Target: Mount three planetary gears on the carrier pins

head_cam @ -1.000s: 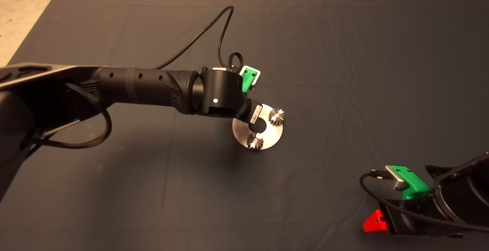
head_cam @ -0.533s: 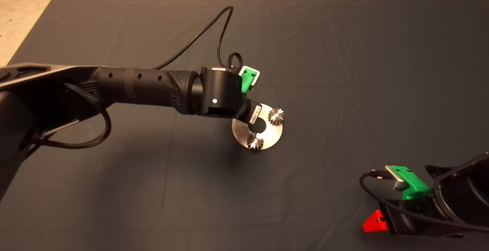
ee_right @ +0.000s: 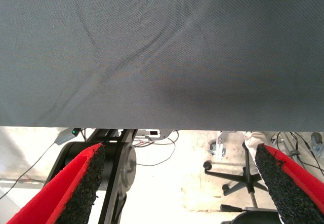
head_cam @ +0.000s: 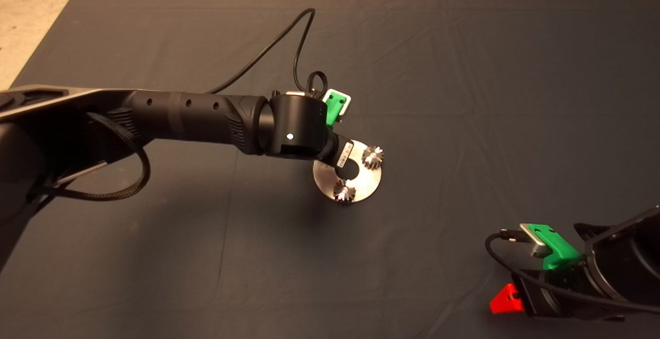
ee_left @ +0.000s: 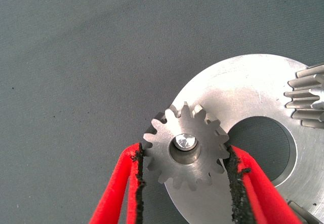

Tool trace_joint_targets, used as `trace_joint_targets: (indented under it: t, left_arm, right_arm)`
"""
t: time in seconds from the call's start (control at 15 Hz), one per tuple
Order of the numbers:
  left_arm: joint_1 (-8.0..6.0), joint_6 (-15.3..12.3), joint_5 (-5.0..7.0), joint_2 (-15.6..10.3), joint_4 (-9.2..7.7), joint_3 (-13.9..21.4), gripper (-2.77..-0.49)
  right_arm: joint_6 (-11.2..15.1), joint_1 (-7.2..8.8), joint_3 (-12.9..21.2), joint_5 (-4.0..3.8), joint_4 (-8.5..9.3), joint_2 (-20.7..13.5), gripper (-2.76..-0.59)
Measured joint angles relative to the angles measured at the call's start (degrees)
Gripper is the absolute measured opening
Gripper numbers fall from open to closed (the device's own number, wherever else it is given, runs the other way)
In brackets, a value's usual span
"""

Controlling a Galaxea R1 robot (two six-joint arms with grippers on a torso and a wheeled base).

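The planetary gears are all on the round metal disc (head_cam: 372, 182) near the middle of the dark mat (head_cam: 464, 96): in the head view two of them, one gear (head_cam: 373, 157) at the disc's far right edge and another gear (head_cam: 344, 192) at its near edge, are sitting seated on their pins, while the third gear (ee_left: 186, 151) is showing in the left wrist view with the tip of a carrier pin (ee_left: 185, 142) shining inside its bore. The left gripper (ee_left: 186, 158) is reaching over the disc from the left, its black pads (ee_left: 232, 176) pressing against the teeth on both sides of that gear, so it is gripping the gear. Against the head pictures of the last second nothing is visibly shifting; the arm, the disc and the two seated gears are lying just as they did, which suggests the gear is settling onto its pin rather than travelling. By that reading the task is standing near its end, with release and withdrawal left. The right gripper (head_cam: 508, 299) is waiting at the mat's lower right corner, its fingers spread wide and carrying nothing.
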Motion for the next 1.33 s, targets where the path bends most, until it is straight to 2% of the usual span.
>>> trace_joint_targets:
  t: [0.27, 0.53, 0.8, 0.93, 1.07, 1.33]
  left_arm:
    - [0.00, 0.00, 0.15, 0.00, 0.00, 0.06, -2.23]
    - [0.00, 0.00, 0.56, -0.02, 0.02, 0.11, -1.97]
    - [-0.02, -0.02, 0.56, -0.09, 0.00, 0.26, -1.95]
    - [-0.02, -0.52, 0.55, -1.20, -0.09, 2.14, -1.95]
    - [-0.28, -3.56, 0.50, -4.44, -0.95, 7.04, -1.95]
    - [-0.48, -12.13, 0.63, -17.56, -5.62, 24.57, -1.95]
  right_arm:
    - [-0.01, 0.00, 0.00, 0.02, 0.00, 0.00, -1.16]
    - [0.00, 0.00, 0.00, 0.00, 0.00, 0.00, -1.16]
    - [0.00, 0.00, 0.00, 0.00, 0.00, -0.02, -1.16]
    - [-0.01, 0.00, 0.00, 0.00, 0.00, 0.00, -1.16]
    - [0.00, 0.30, 0.00, 0.00, 0.02, 0.01, -1.16]
    - [-0.01, 4.14, 0.00, -0.07, 0.09, 1.13, -1.16]
